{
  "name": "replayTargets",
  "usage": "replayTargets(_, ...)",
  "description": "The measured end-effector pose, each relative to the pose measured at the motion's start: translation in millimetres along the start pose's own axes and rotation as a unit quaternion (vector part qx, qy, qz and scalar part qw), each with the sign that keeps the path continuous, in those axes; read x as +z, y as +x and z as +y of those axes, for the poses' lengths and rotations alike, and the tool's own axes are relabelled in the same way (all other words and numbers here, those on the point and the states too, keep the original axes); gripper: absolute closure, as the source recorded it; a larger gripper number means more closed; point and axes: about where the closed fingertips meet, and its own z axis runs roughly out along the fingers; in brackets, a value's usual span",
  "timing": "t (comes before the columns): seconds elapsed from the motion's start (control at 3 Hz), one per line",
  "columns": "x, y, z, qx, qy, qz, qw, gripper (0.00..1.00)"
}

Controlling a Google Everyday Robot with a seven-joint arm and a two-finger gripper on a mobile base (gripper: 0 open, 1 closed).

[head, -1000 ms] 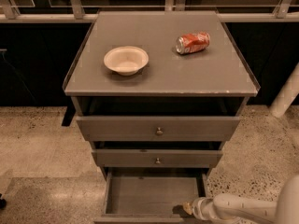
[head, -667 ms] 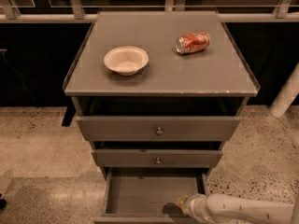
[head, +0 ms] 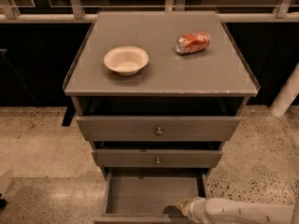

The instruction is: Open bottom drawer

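Note:
The bottom drawer (head: 140, 192) stands pulled far out of the grey cabinet, its plain grey inside showing and bare. Its front sits at the frame's lower edge, so the knob is out of view. My gripper (head: 180, 208) comes in from the lower right on a white arm and sits at the drawer's front right corner, just above the front panel.
The middle drawer (head: 158, 158) and the top drawer (head: 159, 129), each with a small round knob, stand slightly out. On the cabinet top (head: 210, 73) are a white bowl (head: 126, 60) and a red can (head: 192, 42) lying on its side. Speckled floor lies around the cabinet.
My gripper and arm have moved left along the front of the bottom drawer. The drawer stands out as before.

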Motion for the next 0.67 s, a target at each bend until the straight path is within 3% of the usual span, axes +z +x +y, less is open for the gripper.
replayTargets(0.33, 0.0, 0.0, 0.0, 0.000, 0.000, 0.000, 1.0000, 0.12)
replayTargets(0.67, 0.0, 0.0, 0.0, 0.000, 0.000, 0.000, 1.0000, 0.00)
